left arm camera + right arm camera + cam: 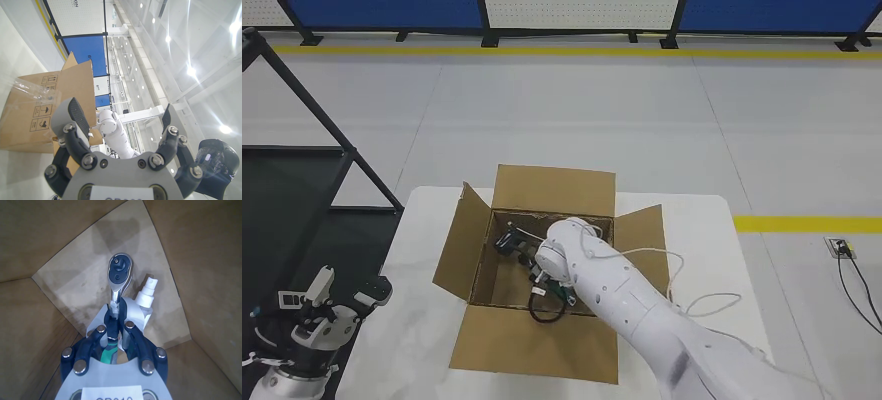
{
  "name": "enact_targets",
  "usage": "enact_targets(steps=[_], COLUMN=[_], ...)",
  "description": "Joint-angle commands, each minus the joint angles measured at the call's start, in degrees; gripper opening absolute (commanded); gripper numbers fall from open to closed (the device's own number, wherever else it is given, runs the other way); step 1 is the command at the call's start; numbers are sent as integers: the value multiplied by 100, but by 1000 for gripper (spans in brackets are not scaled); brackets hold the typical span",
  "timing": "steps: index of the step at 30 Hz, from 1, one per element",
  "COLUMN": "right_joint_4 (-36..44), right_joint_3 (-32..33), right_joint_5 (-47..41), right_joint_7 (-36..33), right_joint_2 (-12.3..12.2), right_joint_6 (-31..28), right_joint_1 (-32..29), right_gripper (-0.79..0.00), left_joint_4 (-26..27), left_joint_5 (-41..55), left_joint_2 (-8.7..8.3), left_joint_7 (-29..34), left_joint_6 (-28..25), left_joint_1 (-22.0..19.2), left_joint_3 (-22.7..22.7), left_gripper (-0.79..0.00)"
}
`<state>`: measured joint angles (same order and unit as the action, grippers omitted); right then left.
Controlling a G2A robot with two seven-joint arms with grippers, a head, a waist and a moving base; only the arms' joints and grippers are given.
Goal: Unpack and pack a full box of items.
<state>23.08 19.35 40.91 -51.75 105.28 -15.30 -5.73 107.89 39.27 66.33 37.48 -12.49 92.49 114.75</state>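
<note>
right gripper (115, 310) clamped on ratchet wrench (120, 270), its head pointing straight out toward box (208, 275) floor.

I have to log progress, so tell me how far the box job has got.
Done: the box stands open, flaps folded out. In hand: the right gripper is inside it, shut on a wrench. Left, if unpacking: a spray bottle sits in the box beside the wrench; the left gripper is open, holding nothing.
</note>
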Motion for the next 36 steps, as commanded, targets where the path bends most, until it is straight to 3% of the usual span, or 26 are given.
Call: enact_targets(steps=[1,8,9,12,14,25,36], right_joint_4=[-119,-468,-511,-624,-686,-788,-493], right_joint_3=[-4,21,28,47,64,193,420], right_joint_5=[16,50,54,71,76,137,315], right_joint_7=[17,93,99,136,157,592,1474], right_joint_2=[66,260,281,337,369,430,169], right_joint_6=[-34,-102,-119,-152,-171,-548,-889], right_joint_1=[4,37,43,56,63,205,253], right_gripper=[-785,-770,-671,-502,-459,-465,-462], left_joint_4=[0,0,0,0,0,0,0], left_joint_5=[0,0,0,0,0,0,0], left_joint_2=[0,0,0,0,0,0,0], left_joint_7=[0,0,0,0,0,0,0], left_joint_6=[0,0,0,0,0,0,0], left_joint_1=[0,0,0,0,0,0,0], left_joint_3=[0,0,0,0,0,0,0], left_gripper=[0,0,0,0,0,0,0])
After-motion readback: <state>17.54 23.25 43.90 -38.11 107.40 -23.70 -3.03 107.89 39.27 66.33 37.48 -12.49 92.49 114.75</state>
